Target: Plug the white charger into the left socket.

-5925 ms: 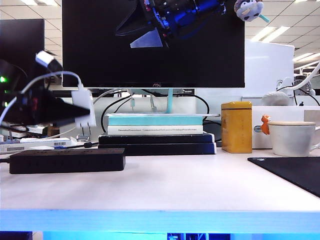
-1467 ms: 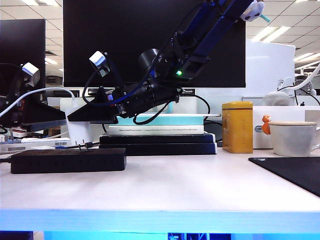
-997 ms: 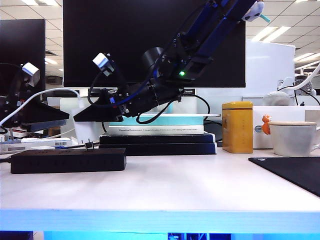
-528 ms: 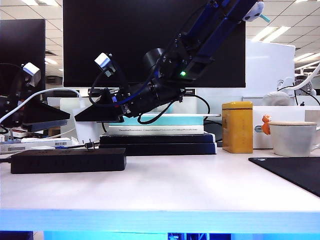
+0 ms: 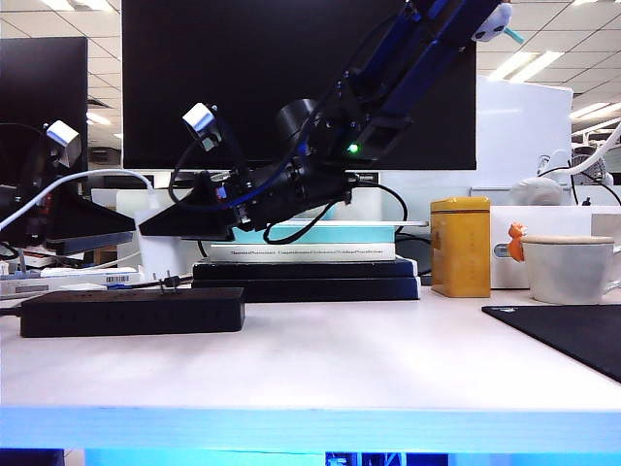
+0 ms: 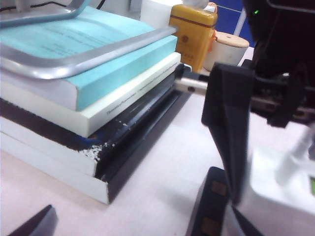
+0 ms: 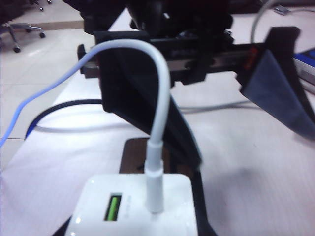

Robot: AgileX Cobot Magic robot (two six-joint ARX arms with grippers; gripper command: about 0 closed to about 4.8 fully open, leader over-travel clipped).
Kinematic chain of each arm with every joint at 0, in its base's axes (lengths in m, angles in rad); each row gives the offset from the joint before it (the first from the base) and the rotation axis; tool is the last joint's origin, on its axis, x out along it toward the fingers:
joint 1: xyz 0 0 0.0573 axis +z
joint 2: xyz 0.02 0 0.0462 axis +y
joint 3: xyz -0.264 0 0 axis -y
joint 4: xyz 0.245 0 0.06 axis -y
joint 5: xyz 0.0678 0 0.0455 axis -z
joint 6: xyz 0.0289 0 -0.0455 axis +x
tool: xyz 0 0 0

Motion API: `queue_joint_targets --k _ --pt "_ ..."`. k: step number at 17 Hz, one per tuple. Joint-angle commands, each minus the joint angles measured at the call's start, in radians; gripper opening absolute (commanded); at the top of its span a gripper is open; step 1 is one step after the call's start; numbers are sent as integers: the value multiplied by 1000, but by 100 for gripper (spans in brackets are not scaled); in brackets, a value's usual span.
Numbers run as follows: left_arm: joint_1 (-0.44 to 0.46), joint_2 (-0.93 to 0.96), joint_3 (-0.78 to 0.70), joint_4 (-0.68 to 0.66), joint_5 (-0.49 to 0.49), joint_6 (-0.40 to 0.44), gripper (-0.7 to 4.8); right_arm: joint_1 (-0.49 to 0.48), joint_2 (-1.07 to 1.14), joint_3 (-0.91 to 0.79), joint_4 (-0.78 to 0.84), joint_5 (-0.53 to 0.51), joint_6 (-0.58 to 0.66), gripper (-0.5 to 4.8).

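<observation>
1. Exterior view: the right gripper point(image 5: 150, 231) reaches across and hangs just above the black power strip point(image 5: 131, 312). The left gripper point(image 5: 116, 223) faces it from the strip's far-left side.
2. Right jaws: half closed on the white charger point(image 7: 133, 206). The left wrist view shows one black finger flat against the block's side.
3. Left jaws: spread to full width and holding nothing. The charger's cable point(image 7: 160, 113) arcs up past them.
4. Task object position: the charger hangs just above the strip, clear of its top face. The frames do not show which outlet lies directly beneath it.
5. Step in hand, by judgement: align the prongs over the left socket, then press in.
   - Keep the block upright so both prongs enter squarely.
   - Shift along the strip toward its left end before descending.
   - Descend straight, without twisting.
   - Watch the cable, which could drag the block askew or snag on the left jaws.
6. Materials and shapes:
   - Charger: glossy hard white plastic, a rounded-corner block with a green-lit port. It looks likely to slip in a light grip.
   - Cable: smooth and springy.
   - Strip: long, low, matte black and rigid. It rests loose on the pale smooth counter point(image 5: 340, 369), so a slanted push may slide it.
</observation>
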Motion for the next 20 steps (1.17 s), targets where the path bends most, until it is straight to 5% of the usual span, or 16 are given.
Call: queue_joint_targets --k 1,10,20 --pt "0 -7 3 12 7 -3 479 6 20 2 25 2 1 211" --pt "-5 -7 3 12 8 -11 479 -21 19 2 -16 81 -3 211" --pt "-7 -7 2 12 8 -11 479 -27 19 2 -14 -29 46 211"
